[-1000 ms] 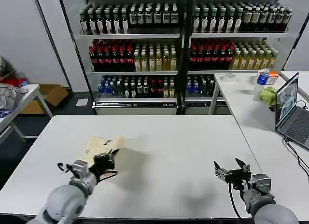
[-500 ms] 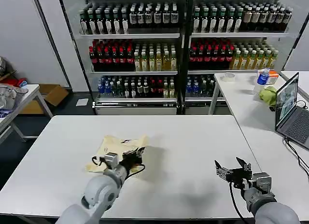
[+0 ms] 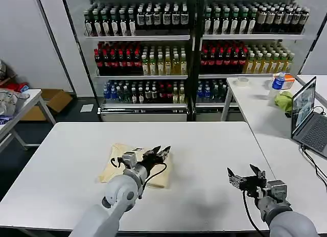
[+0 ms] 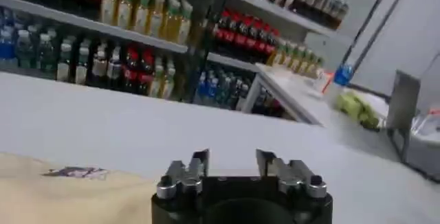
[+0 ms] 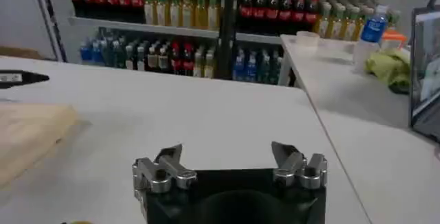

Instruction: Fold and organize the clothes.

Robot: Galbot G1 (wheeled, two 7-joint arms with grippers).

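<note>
The T-shirt (image 3: 134, 164) lies as a compact, roughly folded pad on the white surface (image 3: 204, 145), left of the surface's middle and about midway between its front and back edges. Its small dark label (image 3: 137, 149) sits at the far edge of the pad.

The left hand (image 3: 162, 151) hovers just over the T-shirt's right-hand end, fingers spread and pinching nothing; the left wrist view shows the two fingers apart with bare surface between them and the cream fabric (image 4: 62, 194) behind and to one side. So the T-shirt lies back along this arm, toward the robot's left — the hand points away from it, toward the surface's middle.

The right hand (image 3: 247, 179) hovers, well to the right of the T-shirt and near the front edge, fingers spread and empty. In its wrist view the fabric's edge (image 5: 31, 136) shows far off across open surface.

The pad's long axis seems to run left to right, roughly parallel to the front edge. The left arm is plainly the nearer; the right would have to cross a wide stretch to reach the T-shirt.

Room is generous — nothing else lies on this surface, so right of the T-shirt and behind it there is free space for sliding or squaring it. The front edge is about as far off as the back one.
</note>
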